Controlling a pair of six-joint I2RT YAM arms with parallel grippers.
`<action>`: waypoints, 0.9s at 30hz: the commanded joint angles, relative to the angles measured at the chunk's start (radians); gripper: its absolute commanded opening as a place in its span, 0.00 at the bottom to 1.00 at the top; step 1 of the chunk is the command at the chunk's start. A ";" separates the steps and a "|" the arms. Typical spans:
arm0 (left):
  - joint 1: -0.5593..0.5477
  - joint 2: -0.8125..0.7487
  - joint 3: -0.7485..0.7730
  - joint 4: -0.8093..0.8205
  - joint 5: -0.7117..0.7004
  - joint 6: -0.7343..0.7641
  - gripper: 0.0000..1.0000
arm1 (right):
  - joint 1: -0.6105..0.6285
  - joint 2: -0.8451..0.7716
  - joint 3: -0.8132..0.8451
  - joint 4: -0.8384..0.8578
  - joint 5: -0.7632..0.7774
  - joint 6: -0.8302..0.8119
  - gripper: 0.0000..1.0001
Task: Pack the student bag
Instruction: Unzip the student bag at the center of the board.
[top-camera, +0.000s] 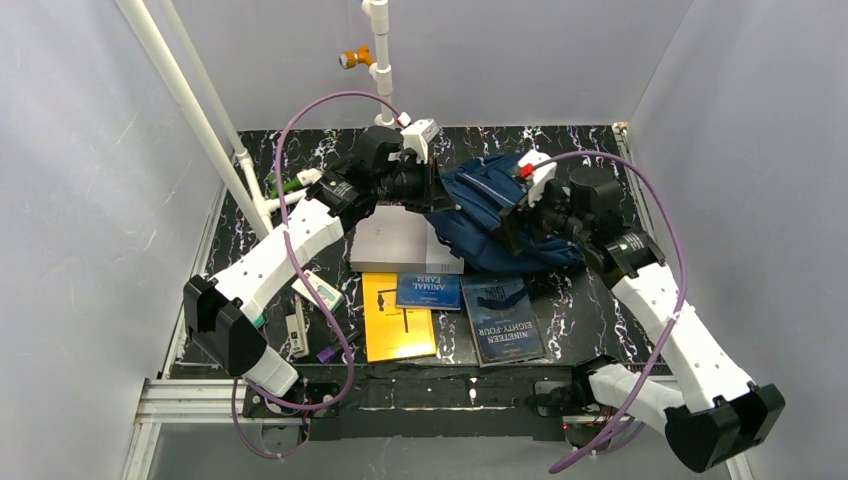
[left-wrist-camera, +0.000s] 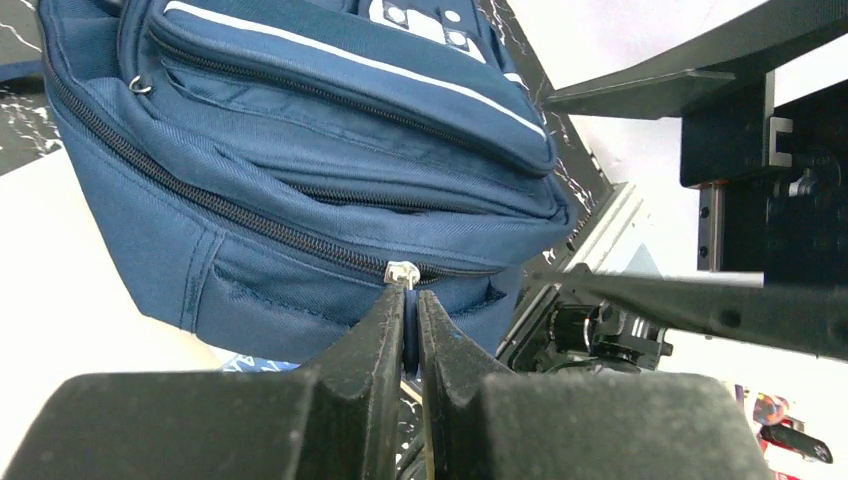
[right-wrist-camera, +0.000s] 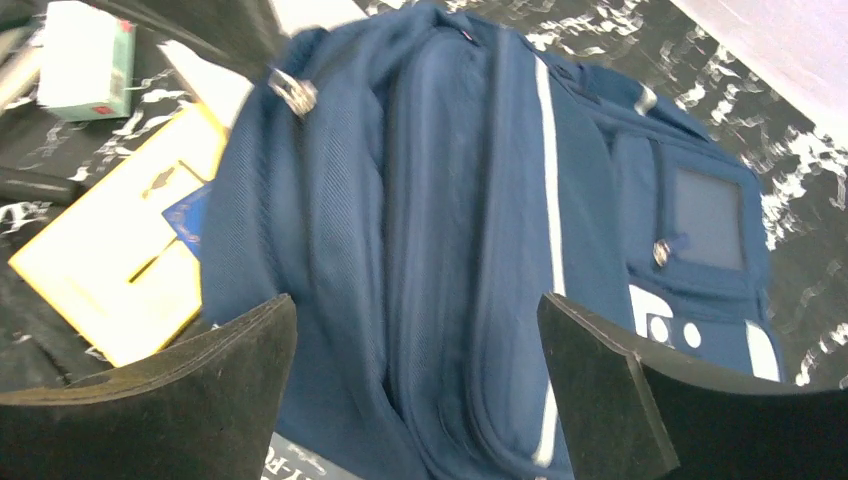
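The student bag (top-camera: 490, 215) is navy blue with pale stripes and lies at the back middle of the table. It fills the left wrist view (left-wrist-camera: 300, 150) and the right wrist view (right-wrist-camera: 450, 250). My left gripper (left-wrist-camera: 408, 300) is shut on the blue pull tab under the silver zip slider (left-wrist-camera: 403, 272) of the bag's main zip. It reaches the bag's left side in the top view (top-camera: 432, 195). My right gripper (right-wrist-camera: 415, 350) is open, its jaws wide apart just above the bag's folds, at the bag's right side in the top view (top-camera: 520, 215).
A grey-white book (top-camera: 400, 240) lies left of the bag. In front lie a yellow book (top-camera: 397, 315), a small blue book (top-camera: 428, 290) and a dark book titled Nineteen Eighty-Four (top-camera: 502, 318). Small boxes (top-camera: 318, 290) and pens (top-camera: 285, 185) lie at the left.
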 joint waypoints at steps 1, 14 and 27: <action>-0.015 -0.027 0.020 0.055 0.086 -0.038 0.00 | 0.146 0.055 0.136 -0.068 0.067 0.040 0.98; -0.030 -0.040 0.008 0.042 0.097 -0.037 0.00 | 0.327 0.168 0.179 -0.065 0.394 -0.019 0.66; -0.036 -0.033 0.005 0.040 0.089 -0.036 0.00 | 0.346 0.111 0.025 -0.001 0.441 -0.062 0.72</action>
